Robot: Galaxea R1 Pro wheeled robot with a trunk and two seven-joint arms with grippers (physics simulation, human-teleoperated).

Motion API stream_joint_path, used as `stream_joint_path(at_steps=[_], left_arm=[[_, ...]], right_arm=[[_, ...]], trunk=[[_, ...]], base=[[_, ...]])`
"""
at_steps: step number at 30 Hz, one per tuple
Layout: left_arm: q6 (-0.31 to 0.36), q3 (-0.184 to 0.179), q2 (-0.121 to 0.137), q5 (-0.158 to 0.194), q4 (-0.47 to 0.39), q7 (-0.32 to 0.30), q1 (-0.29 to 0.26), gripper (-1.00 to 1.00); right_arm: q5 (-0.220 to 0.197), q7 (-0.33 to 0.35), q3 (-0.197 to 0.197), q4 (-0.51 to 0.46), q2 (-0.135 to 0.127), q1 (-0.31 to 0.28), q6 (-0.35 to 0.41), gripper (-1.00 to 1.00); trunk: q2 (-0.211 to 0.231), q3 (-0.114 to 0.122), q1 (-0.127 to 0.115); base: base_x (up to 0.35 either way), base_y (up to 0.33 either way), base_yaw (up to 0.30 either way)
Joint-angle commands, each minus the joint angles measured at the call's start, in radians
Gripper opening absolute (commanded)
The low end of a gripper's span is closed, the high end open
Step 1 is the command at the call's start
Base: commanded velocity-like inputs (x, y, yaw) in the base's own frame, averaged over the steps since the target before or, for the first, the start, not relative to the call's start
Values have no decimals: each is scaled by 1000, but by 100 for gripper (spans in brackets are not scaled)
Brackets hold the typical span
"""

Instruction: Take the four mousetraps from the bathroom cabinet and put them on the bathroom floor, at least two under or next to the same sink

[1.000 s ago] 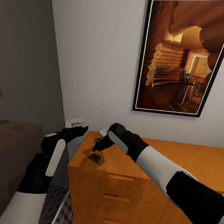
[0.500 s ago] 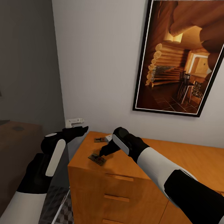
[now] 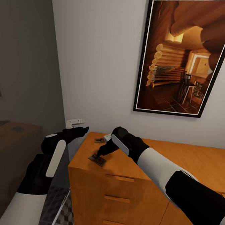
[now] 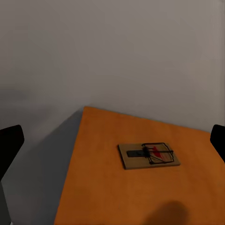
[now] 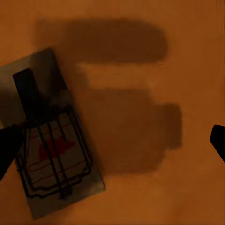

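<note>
We take the orange-brown cabinet (image 3: pixel 176 164) as our landmark: it stands against the pale wall, under a framed picture (image 3: pixel 187 55) of a log-cabin room, and three of its drawer handles show down its front. Our right gripper (image 3: pixel 97 154) reaches down to the cabinet's top near its left front corner, its fingertips right at a mousetrap (image 3: pixel 97 160) that lies flat there, close to the front edge. In the right wrist view that same mousetrap (image 5: pixel 49 136) lies on the orange wood with its dark wire frame and red spot facing up, and the right gripper (image 5: pixel 112 140) has its two dark fingertips spread wide — one tip (image 5: pixel 9 145) overlaps the trap's edge, the other sits well clear over bare wood, so the fingers are apart and grip nothing. A second mousetrap (image 3: pixel 99 140) lies farther back on the cabinet top, near the wall, and beside it we see a small pale part of our right gripper. Our left gripper (image 3: pixel 78 130) hovers just off the cabinet's left end, near its back corner, fingers parted and empty; its wrist view looks across the top at that trap (image 4: pixel 148 155). A strip of patterned floor (image 3: pixel 57 206) shows below the cabinet's left side.
</note>
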Motion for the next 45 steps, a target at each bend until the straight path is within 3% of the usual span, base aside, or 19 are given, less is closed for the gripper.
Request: stream_joint_path(at_steps=[1,12,45], left_arm=[[4,0,0,11,-1,9,-1,100],[3,-1,0,11,-1,9,-1,100],[6,-1,0,11,-1,10,-1,100]], right_arm=[[2,2,3,-7,0,-1,2,100],[1,12,4,-36,0,-1,2,100],[1,171,-7,-37,0,-1,2,100]], trunk=[[-1,-1,0],[-1,-1,0],[-1,-1,0]], base=[[0,0,0],[0,0,0],[0,0,0]])
